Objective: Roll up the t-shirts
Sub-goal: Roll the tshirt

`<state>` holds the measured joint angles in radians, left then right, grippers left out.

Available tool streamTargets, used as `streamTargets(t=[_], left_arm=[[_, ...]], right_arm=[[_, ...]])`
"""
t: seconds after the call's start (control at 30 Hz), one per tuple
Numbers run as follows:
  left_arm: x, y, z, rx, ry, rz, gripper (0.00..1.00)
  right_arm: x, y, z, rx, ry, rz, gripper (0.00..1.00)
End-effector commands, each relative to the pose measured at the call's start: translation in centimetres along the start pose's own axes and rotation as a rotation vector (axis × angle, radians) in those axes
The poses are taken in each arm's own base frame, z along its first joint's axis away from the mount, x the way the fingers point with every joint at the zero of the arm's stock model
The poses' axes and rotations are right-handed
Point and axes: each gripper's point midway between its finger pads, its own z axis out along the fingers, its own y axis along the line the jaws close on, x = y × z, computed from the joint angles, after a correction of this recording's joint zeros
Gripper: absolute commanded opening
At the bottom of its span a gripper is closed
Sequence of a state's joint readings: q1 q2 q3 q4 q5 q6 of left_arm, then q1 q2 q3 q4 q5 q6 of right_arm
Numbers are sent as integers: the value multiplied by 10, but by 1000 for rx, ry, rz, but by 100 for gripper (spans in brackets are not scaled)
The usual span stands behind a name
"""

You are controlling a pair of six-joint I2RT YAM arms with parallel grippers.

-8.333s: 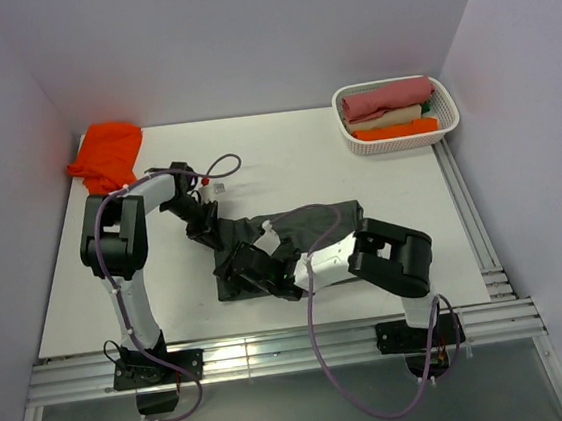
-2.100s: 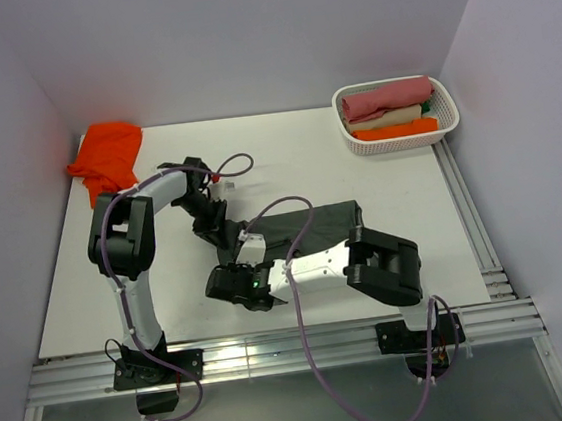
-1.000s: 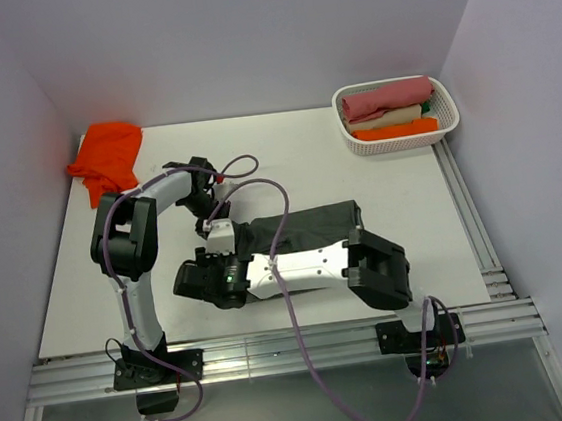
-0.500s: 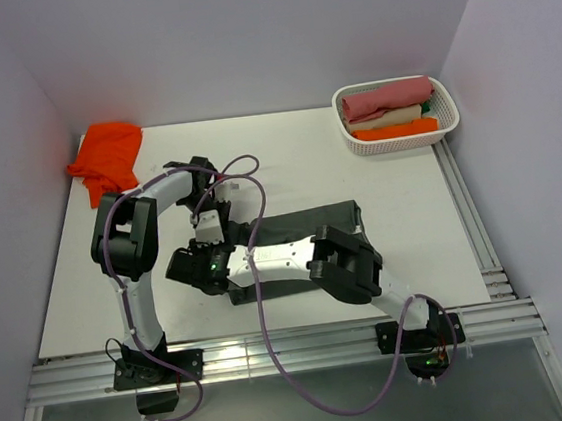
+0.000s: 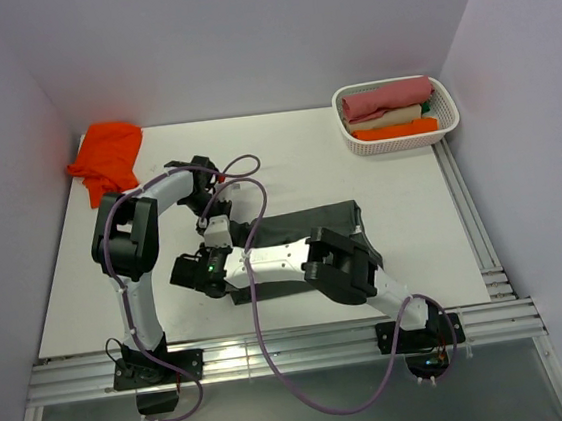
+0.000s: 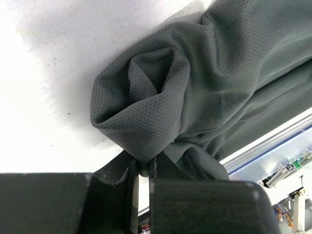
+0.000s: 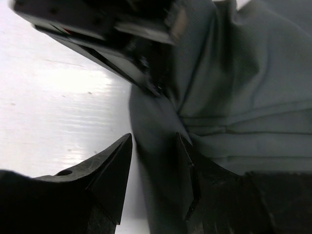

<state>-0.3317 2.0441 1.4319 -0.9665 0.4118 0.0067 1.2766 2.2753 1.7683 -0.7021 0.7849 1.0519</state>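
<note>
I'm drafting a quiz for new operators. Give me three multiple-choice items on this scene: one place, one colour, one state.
1. Where does the orange t-shirt lie? A the table's far-left corner; B its near-right corner; C its middle.
2. What colour is the t-shirt at mid-table? A pink; B charcoal grey; C white.
3. How is the left hand? A wide open; B shut on nothing; C shut on the grey t-shirt.
Answers: A, it lies bunched there; B, both wrist views show grey fabric; C, cloth is pinched in it.
</note>
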Motion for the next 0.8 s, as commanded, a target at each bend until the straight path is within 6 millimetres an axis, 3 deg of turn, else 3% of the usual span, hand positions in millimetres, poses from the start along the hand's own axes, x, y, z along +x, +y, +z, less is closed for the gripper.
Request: streamTargets(t=[0.0,0.17,0.47,0.57,0.6,0.67,0.7,0.73,0.77], left_arm=[[-14,1,-6,-23,-39,27,6],[-16,0,-7,-19,-42,25,15],[-30,-13,-17,28,-78,41,40],[-38,-21,-27,56,-105,51,51],[-40,-25,-31,76,-115,53,53],[-47,-29,-43,95,-146,58,61],[-49,-33,-49,115,-160,60,63],[-52,-33,-57,127,-173,58,64],[-54,-34,-62,139,-184,62,65]], right_arm=[[13,-16,-5,58,21,-24,48],[24,-18,-6,77,65,-44,45],[38,-18,-15,58,169,-22,20],[34,-16,-17,-3,189,56,16],[28,-3,-16,-65,182,120,15],[32,-8,-20,-126,222,184,11],[22,1,-16,-182,208,260,11],[24,-10,-16,-191,217,299,10],[25,-9,-18,-224,235,336,10]])
